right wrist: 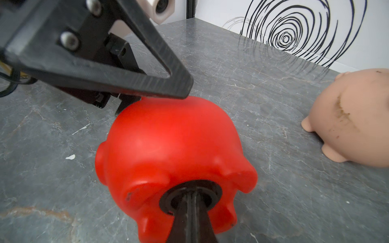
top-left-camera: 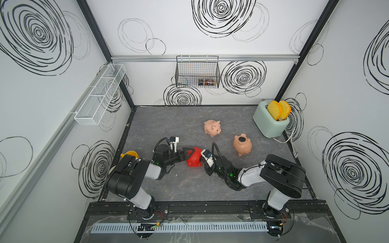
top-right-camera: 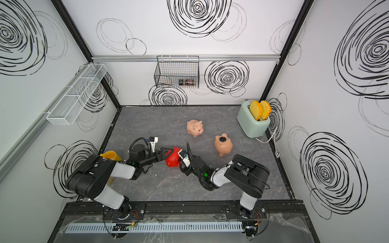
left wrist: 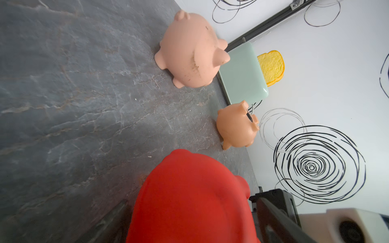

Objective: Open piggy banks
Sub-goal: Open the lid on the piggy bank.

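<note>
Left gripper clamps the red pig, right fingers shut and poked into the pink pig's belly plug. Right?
No. The right fingers, shut, are poked into the black belly plug of the red pig, the same one the left gripper clamps; the right wrist view shows it. The pink pig stands apart, untouched.

Two arms: left arm (top-left-camera: 126, 176), right arm (top-left-camera: 282, 172) — black joint housings, white link shells, a green light (top-left-camera: 156, 162) near each wrist. Black cable (top-left-camera: 216, 149) loops at the wrists; thin red wires (top-left-camera: 160, 214) at the bases. White boxy wrist camera (top-left-camera: 174, 140) on each. Left hand (top-left-camera: 190, 156) — black triangular open-frame fingers, silver screws (right wrist: 69, 41). Right hand (right wrist: 192, 199) has dark narrow fingers.
</note>
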Controlling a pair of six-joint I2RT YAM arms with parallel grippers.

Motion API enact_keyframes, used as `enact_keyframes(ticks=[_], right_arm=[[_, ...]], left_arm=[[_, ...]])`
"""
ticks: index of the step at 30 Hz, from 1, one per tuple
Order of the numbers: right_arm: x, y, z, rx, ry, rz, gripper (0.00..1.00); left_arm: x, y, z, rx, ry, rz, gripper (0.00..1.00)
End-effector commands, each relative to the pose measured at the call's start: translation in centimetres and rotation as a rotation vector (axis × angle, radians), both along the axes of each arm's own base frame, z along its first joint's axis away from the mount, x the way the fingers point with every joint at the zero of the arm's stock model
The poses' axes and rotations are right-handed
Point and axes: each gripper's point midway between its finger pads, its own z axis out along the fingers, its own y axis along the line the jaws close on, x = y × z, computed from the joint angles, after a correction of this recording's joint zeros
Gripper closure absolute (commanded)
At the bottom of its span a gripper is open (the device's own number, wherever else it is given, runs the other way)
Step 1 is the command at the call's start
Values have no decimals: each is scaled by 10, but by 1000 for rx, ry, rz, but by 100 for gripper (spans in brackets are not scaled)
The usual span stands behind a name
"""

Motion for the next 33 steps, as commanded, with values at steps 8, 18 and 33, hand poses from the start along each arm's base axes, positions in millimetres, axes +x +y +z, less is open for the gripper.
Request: enact_keyframes(ticks=[8,18,33], right_arm=[[-11,8,13,61,-20,11,100],[-14,6,15,68,-24,22,100],[-29,-2,27,87,-19,58,100]], left_arm=[[-6,0,-1,65,-39,-6,4],[-6,-7,-21,132,4,-42,4],[-3,-5,-30,163,32,-33,4]])
